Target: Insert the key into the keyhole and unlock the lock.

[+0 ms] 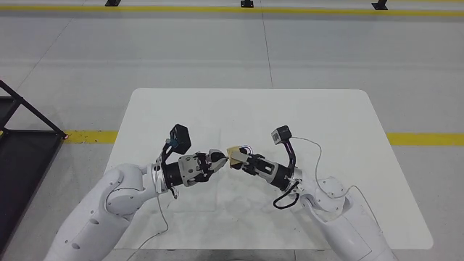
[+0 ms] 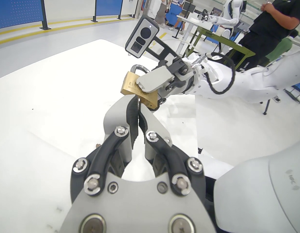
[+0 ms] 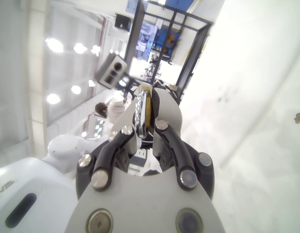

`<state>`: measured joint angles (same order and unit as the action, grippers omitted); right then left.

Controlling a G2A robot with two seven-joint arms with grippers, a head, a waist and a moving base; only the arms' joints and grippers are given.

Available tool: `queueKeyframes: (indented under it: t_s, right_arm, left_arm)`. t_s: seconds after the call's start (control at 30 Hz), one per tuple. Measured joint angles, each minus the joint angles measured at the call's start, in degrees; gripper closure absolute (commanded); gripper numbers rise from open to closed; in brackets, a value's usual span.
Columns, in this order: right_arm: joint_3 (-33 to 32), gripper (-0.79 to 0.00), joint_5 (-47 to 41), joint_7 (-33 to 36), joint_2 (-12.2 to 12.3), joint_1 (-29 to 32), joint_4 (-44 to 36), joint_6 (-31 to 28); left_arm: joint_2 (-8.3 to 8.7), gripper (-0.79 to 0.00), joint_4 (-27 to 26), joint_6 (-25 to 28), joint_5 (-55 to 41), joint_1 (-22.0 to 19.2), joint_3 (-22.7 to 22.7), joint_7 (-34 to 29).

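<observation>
Brass-bodied, the lock (image 2: 131,87) is held in the air over the white table (image 1: 304,116), with its chrome shackle (image 2: 138,69) at the end turned away from the left gripper (image 2: 138,106). The right gripper (image 1: 242,161) clamps the lock across its flat faces, and one grey finger (image 2: 153,81) lies over the face that shows in the left wrist view. In the right wrist view the shackle and a strip of brass sit pinched between its two fingers. At the lock's other end, opposite the shackle, sits the left gripper. Its black-padded fingers are closed tight on the key (image 2: 139,101), of which a thin metal sliver shows between the tips. That sliver reaches the lock's underside and touches it; whether the blade is seated in the keyhole cannot be told. In the top view the two grippers meet tip to tip at the lock, one on either side of it. Whether the shackle is latched cannot be told.
</observation>
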<state>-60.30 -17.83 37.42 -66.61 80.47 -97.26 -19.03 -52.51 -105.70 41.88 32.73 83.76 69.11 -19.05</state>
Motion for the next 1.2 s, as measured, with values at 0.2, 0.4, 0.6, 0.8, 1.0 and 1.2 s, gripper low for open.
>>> queueKeyframes:
  t_s: [0.2,0.4,0.6,0.8,1.0,1.2]
  right_arm:
    - [0.0,0.0,0.0,0.0,0.0,0.0,0.0,0.0]
    - [0.0,0.0,0.0,0.0,0.0,0.0,0.0,0.0]
    - [0.0,0.0,0.0,0.0,0.0,0.0,0.0,0.0]
    - [0.0,0.0,0.0,0.0,0.0,0.0,0.0,0.0]
    - [0.0,0.0,0.0,0.0,0.0,0.0,0.0,0.0]
    - [0.0,0.0,0.0,0.0,0.0,0.0,0.0,0.0]
  left_arm:
    - [-0.14,0.0,-1.17,-0.96,5.64,1.05,0.58,2.92]
    - [-0.32,0.0,-2.03,-1.32,10.13,1.99,0.69,5.62]
    - [-0.49,0.0,-3.13,-2.07,16.46,2.96,0.91,9.05]
    - [-0.65,0.0,-3.63,-3.18,20.9,3.87,1.15,11.87]
    - [-0.81,0.0,-4.27,-4.57,24.55,4.64,1.29,14.03]
    - [-0.96,0.0,-4.76,-5.03,27.59,5.0,1.16,15.61]
